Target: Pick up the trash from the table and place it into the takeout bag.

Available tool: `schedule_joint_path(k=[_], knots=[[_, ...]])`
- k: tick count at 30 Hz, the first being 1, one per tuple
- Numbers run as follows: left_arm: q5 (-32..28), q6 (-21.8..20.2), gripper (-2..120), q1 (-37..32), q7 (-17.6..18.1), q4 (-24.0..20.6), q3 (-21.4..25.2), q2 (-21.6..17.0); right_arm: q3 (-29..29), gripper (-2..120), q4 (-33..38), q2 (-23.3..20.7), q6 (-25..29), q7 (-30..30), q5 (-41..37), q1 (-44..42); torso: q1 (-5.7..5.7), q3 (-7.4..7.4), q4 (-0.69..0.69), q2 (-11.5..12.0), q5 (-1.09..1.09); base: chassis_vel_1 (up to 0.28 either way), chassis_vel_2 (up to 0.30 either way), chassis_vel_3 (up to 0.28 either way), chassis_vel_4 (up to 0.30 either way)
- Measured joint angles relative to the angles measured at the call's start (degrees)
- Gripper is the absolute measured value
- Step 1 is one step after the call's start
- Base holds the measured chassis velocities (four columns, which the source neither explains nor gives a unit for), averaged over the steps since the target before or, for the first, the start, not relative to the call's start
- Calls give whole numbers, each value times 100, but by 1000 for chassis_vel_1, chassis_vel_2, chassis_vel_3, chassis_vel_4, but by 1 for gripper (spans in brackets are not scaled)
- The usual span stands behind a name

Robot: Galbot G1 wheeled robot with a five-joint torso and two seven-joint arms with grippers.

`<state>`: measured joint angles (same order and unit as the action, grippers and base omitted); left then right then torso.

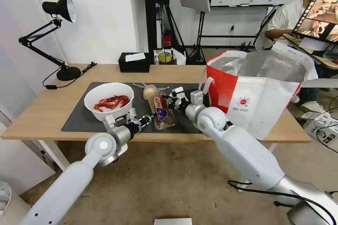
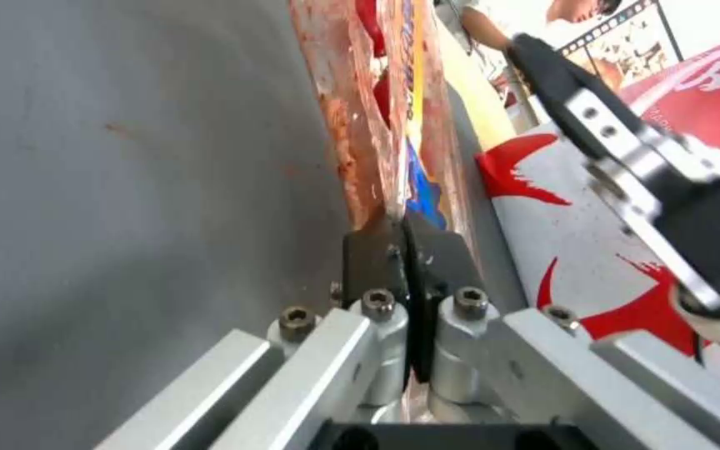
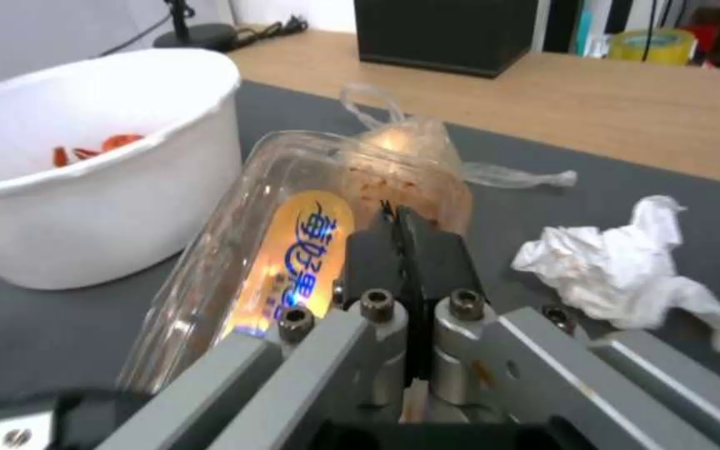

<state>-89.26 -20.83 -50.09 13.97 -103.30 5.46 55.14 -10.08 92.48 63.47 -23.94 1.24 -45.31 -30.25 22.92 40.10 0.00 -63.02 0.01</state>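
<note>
Both our grippers, left gripper [image 1: 150,117] and right gripper [image 1: 173,101], pinch the clear tray [image 1: 162,111] rims at frame center, beside the takeout bag [image 1: 258,88]. Risk: uneven lift twists the flimsy tray, spilling scraps.

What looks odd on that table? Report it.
Both grippers pinch one clear plastic tray: left gripper at its near end, right gripper at its far side. Greasy red smears coat the tray. A crumpled white tissue lies loose on the mat.

The clear tray [image 3: 277,250] carries an orange oval label with blue characters, too stylised to read. The takeout bag [image 1: 260,95] bears a small round red logo [image 1: 243,102] above tiny illegible print.
</note>
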Motion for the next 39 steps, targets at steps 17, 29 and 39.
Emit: schedule_joint_path(k=[17,29,39], knots=[[-49,10,0,2,19,-192,45,-94,1624,0,2043,-790,216,89,275,-2296,0,0,0,0,0,0,0,0,0],[-140,12,0,128,15,-311,104,-111,2527,0,2981,-737,600,55,707,-3762,-1,-1,0,0,-1,0,0,0,0],[-378,12,0,508,14,-393,105,-314,3065,0,3401,-568,718,-122,995,-4557,-1,-1,0,-1,-1,0,0,0,0]])
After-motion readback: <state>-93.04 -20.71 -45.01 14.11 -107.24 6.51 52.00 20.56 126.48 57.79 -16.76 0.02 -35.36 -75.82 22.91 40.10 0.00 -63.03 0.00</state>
